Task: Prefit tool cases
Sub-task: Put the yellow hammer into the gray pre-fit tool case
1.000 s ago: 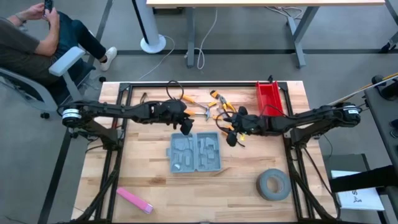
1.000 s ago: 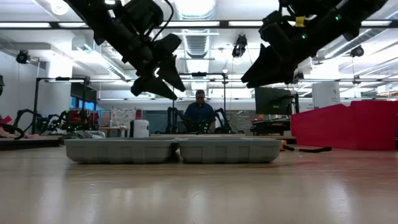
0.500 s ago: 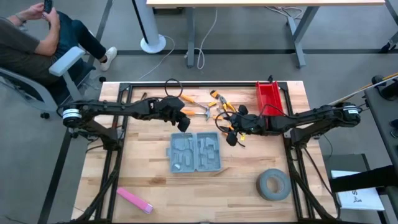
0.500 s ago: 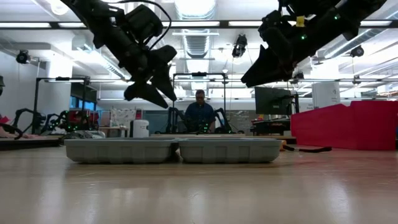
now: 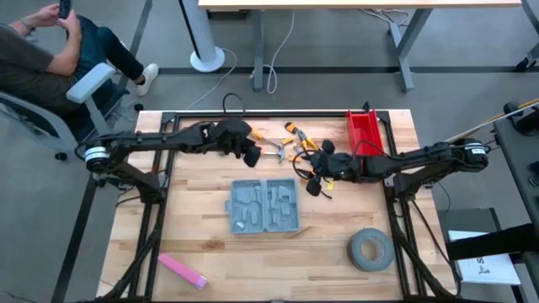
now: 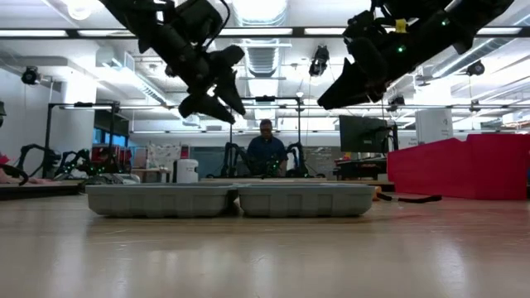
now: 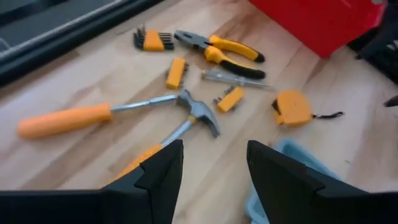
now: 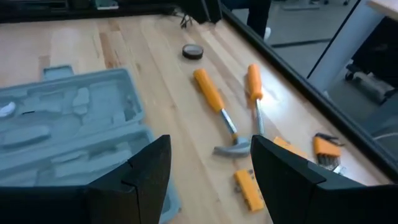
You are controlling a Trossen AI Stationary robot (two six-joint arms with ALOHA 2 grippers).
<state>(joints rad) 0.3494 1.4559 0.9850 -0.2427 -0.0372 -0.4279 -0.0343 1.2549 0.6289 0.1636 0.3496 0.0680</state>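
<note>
The blue-grey tool case [image 5: 265, 204] lies open and flat on the wooden table, its moulded recesses facing up; it also shows in the low view [image 6: 232, 199] and in the right wrist view [image 8: 68, 130]. My left gripper [image 5: 250, 152] hangs open and empty beyond the case's far edge, above an orange-handled hammer and an orange-handled screwdriver. My right gripper [image 5: 310, 179] hovers open and empty off the case's far right corner. In the low view both grippers [image 6: 212, 103] [image 6: 328, 98] stand well above the case.
Loose tools lie at the far middle of the table: pliers [image 7: 221, 51], a tape measure [image 7: 292, 107], a hex key set [image 7: 152, 40], bit holders [image 7: 176, 72]. A red bin [image 5: 364, 133] stands far right, a grey tape roll [image 5: 370, 250] near right, a pink object [image 5: 182, 271] near left.
My left gripper has moved from above the case's far left part toward the table's far edge and a little upward, and now stands over the hammer and the screwdriver. It stays open and empty. The case has not moved.
</note>
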